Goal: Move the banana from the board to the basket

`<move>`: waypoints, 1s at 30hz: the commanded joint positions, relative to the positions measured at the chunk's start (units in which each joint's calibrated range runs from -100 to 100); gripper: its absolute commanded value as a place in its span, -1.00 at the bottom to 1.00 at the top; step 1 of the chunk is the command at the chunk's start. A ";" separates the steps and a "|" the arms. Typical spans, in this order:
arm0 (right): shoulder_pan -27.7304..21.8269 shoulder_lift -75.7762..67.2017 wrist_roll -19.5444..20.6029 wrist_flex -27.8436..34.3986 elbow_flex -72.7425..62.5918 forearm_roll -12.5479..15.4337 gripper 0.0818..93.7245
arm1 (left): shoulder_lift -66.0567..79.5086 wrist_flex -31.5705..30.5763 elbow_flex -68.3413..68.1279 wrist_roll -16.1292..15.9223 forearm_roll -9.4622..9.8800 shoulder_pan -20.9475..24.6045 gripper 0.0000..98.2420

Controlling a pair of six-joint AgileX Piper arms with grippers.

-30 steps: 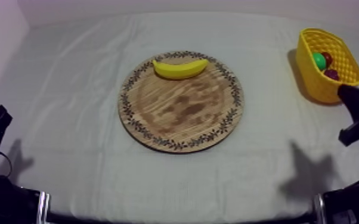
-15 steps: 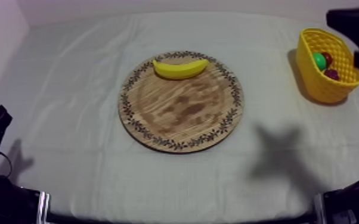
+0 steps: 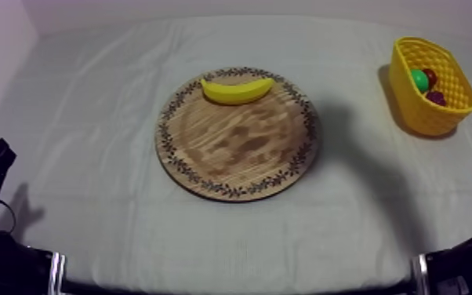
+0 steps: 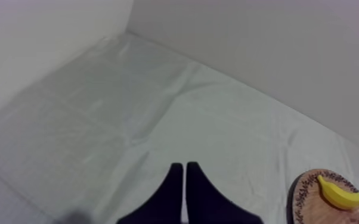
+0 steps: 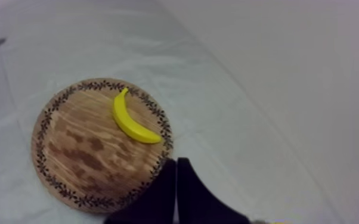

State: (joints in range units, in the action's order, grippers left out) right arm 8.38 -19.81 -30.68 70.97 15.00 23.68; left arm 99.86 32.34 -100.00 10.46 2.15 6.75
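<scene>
While banana (image 3: 237,91) lies on board (image 3: 237,151), right fingers (image 5: 185,179) hover closed above its rim; left fingers (image 4: 174,180) closed.

The top camera looks down at a slant on the table (image 3: 90,118), with the board (image 3: 237,157) at its middle. The left wrist camera, behind the left gripper (image 4: 185,165), faces low across the table to the walls (image 4: 247,59), far from the board. The right wrist camera, behind the right gripper (image 5: 176,161), looks down from near the board. All views share the board.

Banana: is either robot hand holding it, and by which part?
Nothing is held. The banana lies free on the wooden board; left hand and right hand are shut, empty.
</scene>
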 commanded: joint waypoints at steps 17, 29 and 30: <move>7.49 28.67 -3.53 0.05 -12.89 -4.32 -0.94 | -0.04 0.00 0.00 0.02 -0.03 0.02 -1.00; 9.96 35.31 -5.67 1.84 -15.26 -7.51 -0.47 | -0.04 0.00 0.00 0.02 -0.03 0.02 -1.00; 10.00 35.32 -5.66 2.16 -15.33 -7.56 -0.31 | -0.04 0.00 0.00 0.02 -0.03 0.02 -1.00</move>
State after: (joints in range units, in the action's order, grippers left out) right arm 18.42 15.59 -36.37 72.57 -0.22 16.18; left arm 99.86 32.34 -100.00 10.46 2.15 6.75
